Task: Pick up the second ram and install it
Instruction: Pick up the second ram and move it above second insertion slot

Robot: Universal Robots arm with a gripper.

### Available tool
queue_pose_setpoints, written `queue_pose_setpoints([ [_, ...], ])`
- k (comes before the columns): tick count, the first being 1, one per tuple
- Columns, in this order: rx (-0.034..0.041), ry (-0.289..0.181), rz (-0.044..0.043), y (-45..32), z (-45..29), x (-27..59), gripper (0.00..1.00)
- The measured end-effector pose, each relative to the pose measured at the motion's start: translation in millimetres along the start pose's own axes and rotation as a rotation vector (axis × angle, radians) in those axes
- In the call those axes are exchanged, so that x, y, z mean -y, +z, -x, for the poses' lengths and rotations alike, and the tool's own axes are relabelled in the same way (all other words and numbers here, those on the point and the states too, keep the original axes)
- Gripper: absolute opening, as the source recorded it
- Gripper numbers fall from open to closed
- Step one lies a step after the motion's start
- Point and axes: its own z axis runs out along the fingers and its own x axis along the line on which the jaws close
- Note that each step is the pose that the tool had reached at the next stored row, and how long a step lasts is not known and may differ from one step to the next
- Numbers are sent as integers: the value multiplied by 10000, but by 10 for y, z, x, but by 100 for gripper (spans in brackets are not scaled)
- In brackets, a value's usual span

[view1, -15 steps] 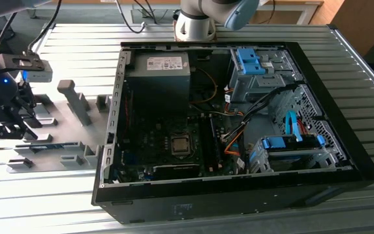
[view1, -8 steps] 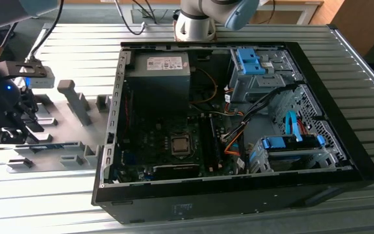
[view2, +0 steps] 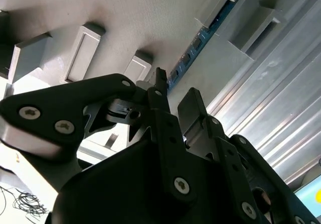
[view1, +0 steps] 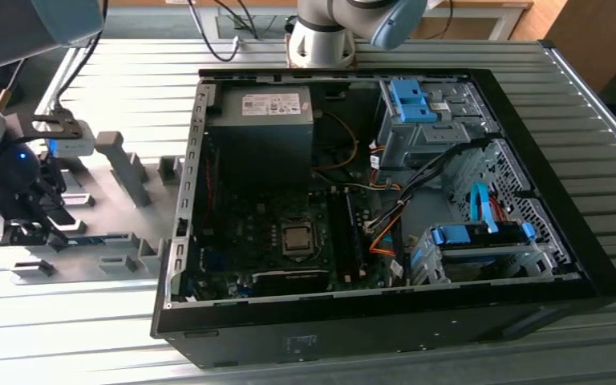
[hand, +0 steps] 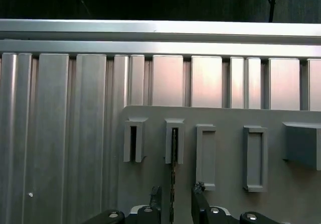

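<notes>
While the thin blue-green second ram [hand: 173,171] stands on edge in its slotted grey plastic fixture block [hand: 169,125], I have the black two-finger gripper [hand: 175,193] straddling it: released, with gaps either side and nothing gripped. Edge-up, I reckon, gives the fingers flat faces to pinch. The grey fixture plate [hand: 230,116] sits on the ribbed aluminium table [view1: 73,337], just beside the open black computer case [view1: 340,337].
</notes>
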Motion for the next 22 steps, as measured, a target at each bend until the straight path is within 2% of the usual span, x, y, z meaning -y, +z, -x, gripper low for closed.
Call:
queue_pose_setpoints([
  [13, -10, -1, 5, 150, -5, 2, 37],
  [17, -17, -1, 6, 166, -5, 6, 37],
  [19, -19, -1, 7, 166, -5, 6, 35],
  [20, -19, -1, 6, 167, -5, 7, 29],
  [22, -16, -1, 3, 177, -5, 8, 29],
])
